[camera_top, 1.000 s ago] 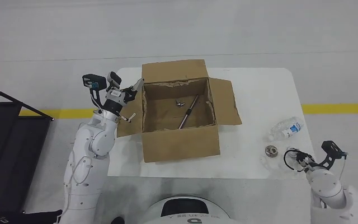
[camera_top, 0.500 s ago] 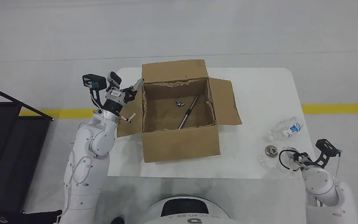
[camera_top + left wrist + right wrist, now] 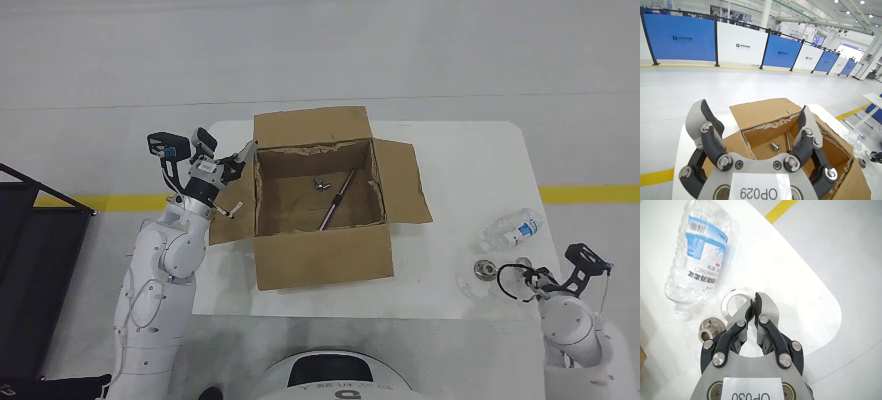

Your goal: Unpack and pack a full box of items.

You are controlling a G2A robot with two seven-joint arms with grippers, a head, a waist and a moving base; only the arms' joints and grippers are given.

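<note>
Found the cardboard box [image 3: 320,200] at the middle of the white table [image 3: 450,160], top open, flaps folded outward, inner rim torn and ragged. Noted on the box floor a metal rod [image 3: 337,200] lying flat and a small metal block [image 3: 321,184] near it.

Recorded the left pincer [image 3: 226,147] at the table's left edge, just beside the box and pointed toward it, fingers spread wide, gripping nothing.

Located a clear plastic bottle [image 3: 698,256] lying on its side near the table's right edge, cap end toward the box. Logged a flanged metal bushing [image 3: 710,330] standing on the table just beside the cap, and a pale metal ring [image 3: 734,306] lying flat just beside the bushing.

Observed the right pincer [image 3: 754,303] by the near right corner of the table, well apart from the box, pads almost together with the ring's rim visible between them. Noted its tips lying over the ring's rim in the right wrist view. Unable to tell whether touching the ring or hanging above it.
</note>
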